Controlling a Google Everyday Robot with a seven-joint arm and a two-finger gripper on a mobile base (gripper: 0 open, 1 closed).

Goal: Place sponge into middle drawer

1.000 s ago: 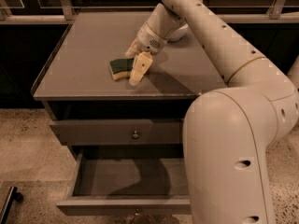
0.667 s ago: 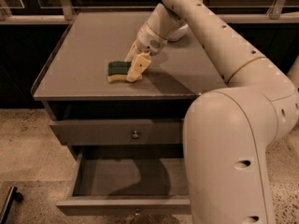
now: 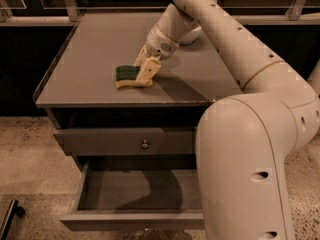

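The sponge, dark green over pale yellow foam, lies flat on the grey tabletop near its front middle. My gripper reaches down from the right and sits at the sponge's right end, touching or overlapping it. The middle drawer is pulled open below, with a bare flat tray and a small metal knob at its front edge. My own arm hides the drawer's right part.
The upper drawer under the tabletop is shut, with a round knob. My large white arm fills the right side. A speckled floor lies to the left, and a rail runs behind the table.
The sponge has shifted slightly left and toward the front edge. My gripper has stayed at its right end with only a small move.
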